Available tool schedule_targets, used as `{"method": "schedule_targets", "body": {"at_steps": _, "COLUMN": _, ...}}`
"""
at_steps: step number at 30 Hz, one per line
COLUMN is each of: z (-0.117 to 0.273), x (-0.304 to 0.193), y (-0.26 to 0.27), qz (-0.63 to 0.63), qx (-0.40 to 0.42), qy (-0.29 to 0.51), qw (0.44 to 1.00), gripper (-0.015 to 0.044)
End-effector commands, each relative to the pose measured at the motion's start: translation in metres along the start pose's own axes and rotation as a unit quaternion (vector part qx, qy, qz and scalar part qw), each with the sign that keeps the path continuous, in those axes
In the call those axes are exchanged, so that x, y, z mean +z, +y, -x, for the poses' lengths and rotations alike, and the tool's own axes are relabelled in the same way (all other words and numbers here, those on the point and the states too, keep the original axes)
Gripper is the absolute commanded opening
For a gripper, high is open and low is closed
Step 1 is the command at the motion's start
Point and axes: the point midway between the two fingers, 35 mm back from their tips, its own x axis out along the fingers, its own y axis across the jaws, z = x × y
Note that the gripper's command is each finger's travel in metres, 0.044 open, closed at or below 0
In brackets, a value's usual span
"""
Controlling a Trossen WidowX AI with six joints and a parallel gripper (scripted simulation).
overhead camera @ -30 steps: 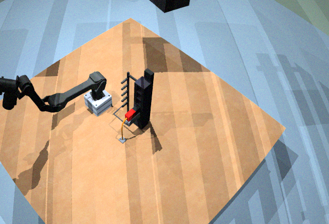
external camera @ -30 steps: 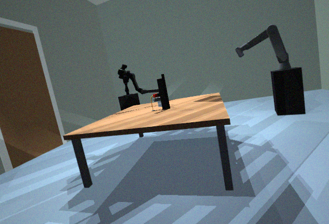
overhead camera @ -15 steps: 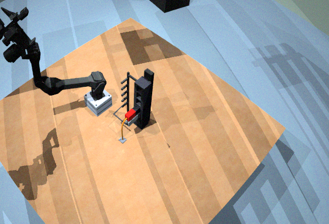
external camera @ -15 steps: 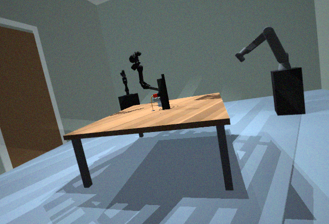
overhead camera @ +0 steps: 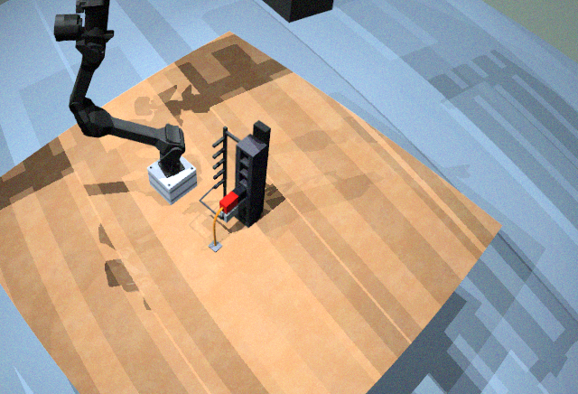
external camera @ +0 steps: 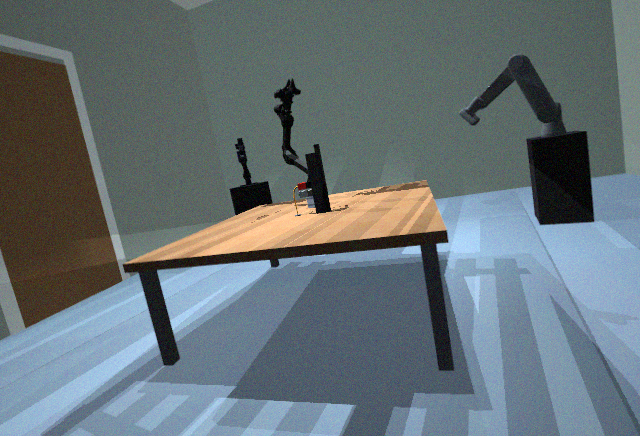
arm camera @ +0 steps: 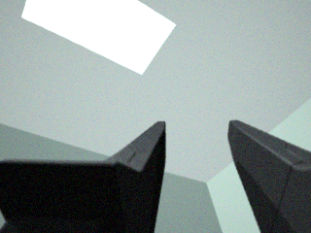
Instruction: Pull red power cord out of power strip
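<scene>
The power strip [overhead camera: 252,179] [external camera: 318,183] stands upright on the table, a dark tower with a column of openings. The red plug [overhead camera: 228,201] [external camera: 301,186] sits at a low opening, against a dark piece at the strip's face; how deep it sits is hidden. Its orange cord [overhead camera: 214,230] [external camera: 295,198] curves down to a small grey plate [overhead camera: 214,246] on the table. My gripper [arm camera: 196,128] [external camera: 291,81] is partly open and empty, raised high above the table, far from plug, cord and strip. Its fingertips are cut off by the top edge in the top view.
A dark rack with several pegs [overhead camera: 225,161] stands beside the strip, near my arm's white base [overhead camera: 172,185]. Another arm [external camera: 532,85] stands on a black pedestal [external camera: 560,178] beyond the table [external camera: 289,235], and a smaller one [external camera: 244,162] stands far to its left in the exterior view.
</scene>
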Motion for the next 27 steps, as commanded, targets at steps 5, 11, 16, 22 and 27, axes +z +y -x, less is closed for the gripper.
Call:
{"method": "schedule_targets", "body": {"at_steps": 5, "z": -0.011, "x": 0.009, "y": -0.133, "qz": 0.036, "qx": -0.184, "qy": -0.038, "qw": 0.982, "gripper": 0.016}}
{"method": "schedule_targets", "body": {"at_steps": 11, "z": 0.012, "x": 0.032, "y": -0.229, "qz": 0.065, "qx": -0.326, "qy": -0.078, "qw": 0.94, "gripper": 0.016}}
{"method": "schedule_targets", "body": {"at_steps": 16, "z": 0.046, "x": 0.058, "y": -0.296, "qz": 0.081, "qx": -0.428, "qy": -0.116, "qw": 0.892, "gripper": 0.016}}
{"method": "schedule_targets", "body": {"at_steps": 22, "z": 0.105, "x": 0.093, "y": -0.359, "qz": 0.093, "qx": -0.543, "qy": -0.165, "qw": 0.818, "gripper": 0.016}}
{"method": "schedule_targets", "body": {"at_steps": 27, "z": 0.167, "x": 0.121, "y": -0.394, "qz": 0.093, "qx": -0.634, "qy": -0.21, "qw": 0.739, "gripper": 0.016}}
